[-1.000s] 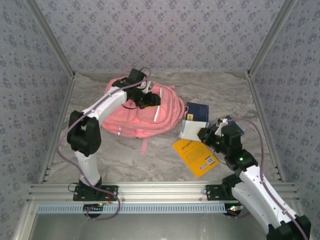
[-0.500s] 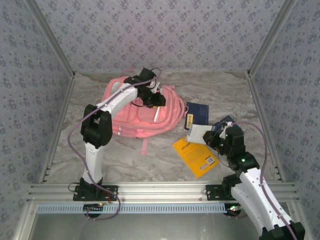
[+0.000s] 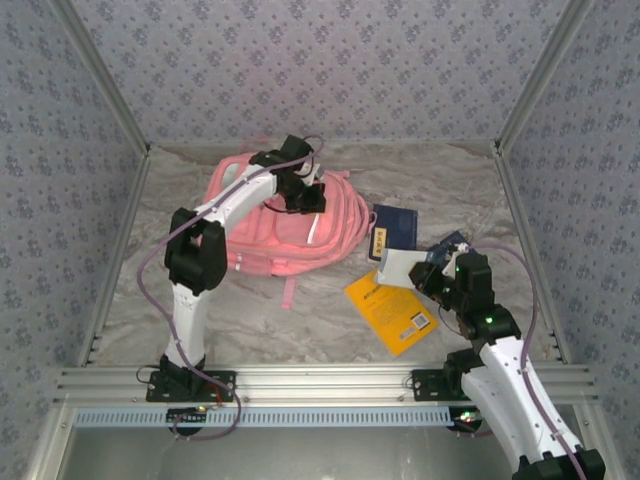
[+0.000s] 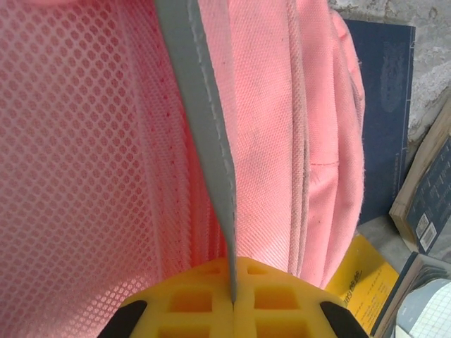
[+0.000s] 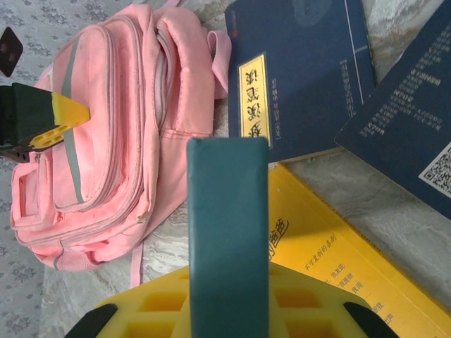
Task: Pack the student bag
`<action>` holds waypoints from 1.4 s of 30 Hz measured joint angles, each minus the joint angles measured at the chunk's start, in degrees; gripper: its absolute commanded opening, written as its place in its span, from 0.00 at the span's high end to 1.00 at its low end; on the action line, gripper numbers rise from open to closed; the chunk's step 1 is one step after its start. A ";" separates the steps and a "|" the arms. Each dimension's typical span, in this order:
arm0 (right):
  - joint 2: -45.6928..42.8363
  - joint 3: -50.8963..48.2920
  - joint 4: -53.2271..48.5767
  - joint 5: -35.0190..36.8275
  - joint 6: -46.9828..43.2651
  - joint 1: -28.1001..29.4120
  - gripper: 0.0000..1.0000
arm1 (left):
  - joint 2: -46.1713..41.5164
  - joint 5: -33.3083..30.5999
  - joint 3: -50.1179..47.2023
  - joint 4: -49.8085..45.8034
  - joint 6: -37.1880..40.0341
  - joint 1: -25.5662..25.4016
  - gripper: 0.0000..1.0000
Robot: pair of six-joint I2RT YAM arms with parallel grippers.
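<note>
- Top external view: the student bag (image 3: 262,236) lies flat at the far left-centre of the table (image 3: 300,325), with books just to its right.
- Change, left side: over the last second the left gripper (image 3: 310,198) has travelled right across the bag's far end and its jaws have come together.
- Left wrist view: the left gripper (image 4: 232,299) is fully closed, pinching the bag's grey strip (image 4: 204,127) between its yellow pads.
- Right side: the right gripper (image 5: 227,282) is little changed, clamped narrowly on an upright teal book (image 5: 227,204) held near the bag's right edge.
- A yellow book (image 3: 395,312) and a dark blue book (image 3: 395,228) lie on the table, not yet packed.
- Assessment: the bag now looks anchored for opening. No open mouth is visible, so the held book probably cannot go in until the left arm lifts or parts the fabric.
</note>
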 measured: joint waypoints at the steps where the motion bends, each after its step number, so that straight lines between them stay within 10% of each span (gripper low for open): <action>1: 0.00 0.72 -0.20 0.07 -0.22 -0.02 1.00 | -0.85 0.55 -0.02 -0.20 -0.02 0.22 1.00; 19: 7.21 8.70 8.83 0.11 1.09 0.90 1.00 | -25.14 19.82 -10.73 1.70 -2.56 14.91 1.00; 42: 53.11 26.88 35.63 -4.24 10.16 19.21 0.98 | -29.75 34.80 -15.21 7.72 -4.92 17.55 1.00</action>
